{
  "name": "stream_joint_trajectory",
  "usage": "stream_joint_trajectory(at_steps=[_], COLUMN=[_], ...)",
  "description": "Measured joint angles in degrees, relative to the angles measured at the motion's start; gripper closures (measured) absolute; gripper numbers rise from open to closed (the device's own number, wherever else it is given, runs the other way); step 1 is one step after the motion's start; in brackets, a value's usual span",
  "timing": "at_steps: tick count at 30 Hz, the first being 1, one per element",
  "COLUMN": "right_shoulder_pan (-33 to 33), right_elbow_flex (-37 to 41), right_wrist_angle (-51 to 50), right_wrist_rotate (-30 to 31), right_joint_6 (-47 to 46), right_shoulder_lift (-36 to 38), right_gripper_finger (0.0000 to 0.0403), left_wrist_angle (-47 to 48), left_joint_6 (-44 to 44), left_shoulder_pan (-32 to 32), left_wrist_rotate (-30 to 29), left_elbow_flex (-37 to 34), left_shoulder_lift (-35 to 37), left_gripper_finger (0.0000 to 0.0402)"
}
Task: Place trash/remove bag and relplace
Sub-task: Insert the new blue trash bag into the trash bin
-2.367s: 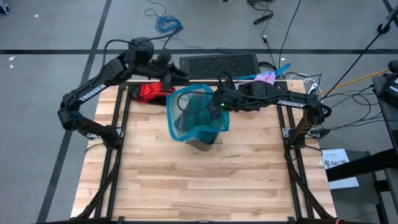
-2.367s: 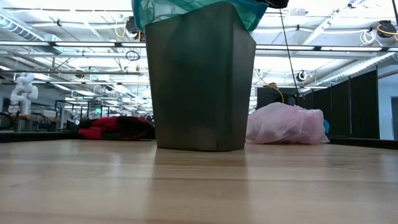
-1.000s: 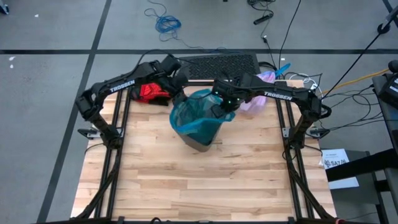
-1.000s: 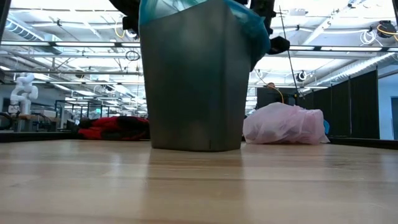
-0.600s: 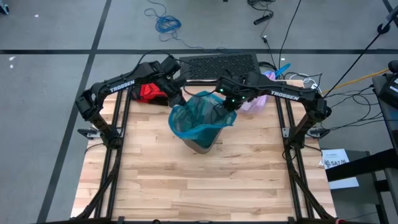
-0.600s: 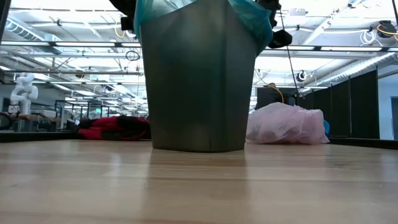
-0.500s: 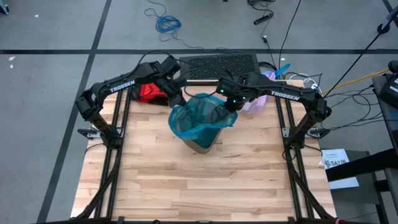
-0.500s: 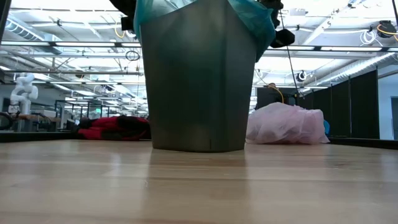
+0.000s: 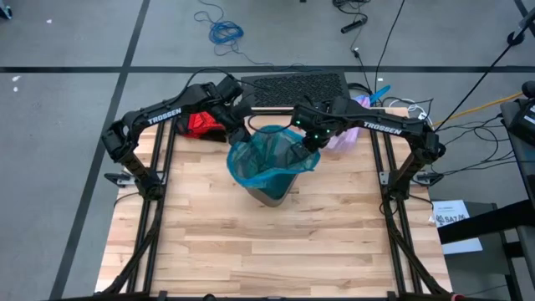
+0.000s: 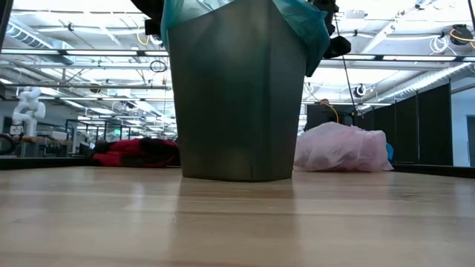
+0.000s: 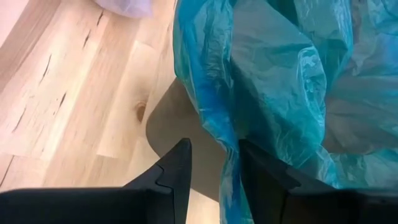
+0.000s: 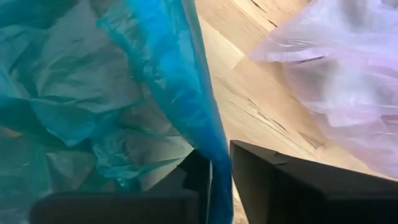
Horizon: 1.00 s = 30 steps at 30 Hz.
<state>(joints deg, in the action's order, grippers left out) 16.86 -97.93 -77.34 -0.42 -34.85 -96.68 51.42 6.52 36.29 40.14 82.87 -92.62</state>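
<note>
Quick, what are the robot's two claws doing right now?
Left gripper: open, fingers astride the teal bag edge at the bin rim.
Right gripper: fingers close around the same bag's edge; grip cannot be told.

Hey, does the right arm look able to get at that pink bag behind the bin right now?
Probably yes. The pink bag lies just behind the right gripper, with nothing between them. But its jaws straddle the teal liner at the bin rim, so it must let go first.

The bag (image 10: 341, 148), a thin see-through lilac-pink liner, lies bunched and crumpled into a soft mound on the table's far right part, just right of the bin; no trash shows.
</note>
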Motion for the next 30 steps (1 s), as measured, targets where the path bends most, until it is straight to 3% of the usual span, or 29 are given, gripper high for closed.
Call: stream_joint_trajectory(at_steps=[12,19,25,30], right_shoulder_pan=[1.8,1.8,-5.4,-12.7], right_elbow_flex=[-2.5,-4.8,-6.1,-6.2], right_wrist_angle=[-0.5,0.2,13.1,24.4], right_wrist_rotate=[0.2,0.4,-1.4,-1.2], right_joint_6=[4.1,4.2,10.8,13.9], right_shoulder_lift=[4.0,8.5,11.6,10.1], right_gripper_finger=[0.0257,0.0228,0.0246,0.0317], left_wrist_angle=[-0.8,-1.4,-1.4,-1.4], left_joint_6=[-0.1,-0.1,-0.1,-0.1], left_shoulder_pan=[0.0,0.0,0.0,0.0], left_wrist_rotate=[-0.2,-2.2,-3.1,-3.1], left_elbow_flex=[0.0,0.0,0.0,0.0], left_shoulder_lift=[0.0,0.0,0.0,0.0], left_gripper_finger=[0.0274,0.0274,0.0274,0.0274])
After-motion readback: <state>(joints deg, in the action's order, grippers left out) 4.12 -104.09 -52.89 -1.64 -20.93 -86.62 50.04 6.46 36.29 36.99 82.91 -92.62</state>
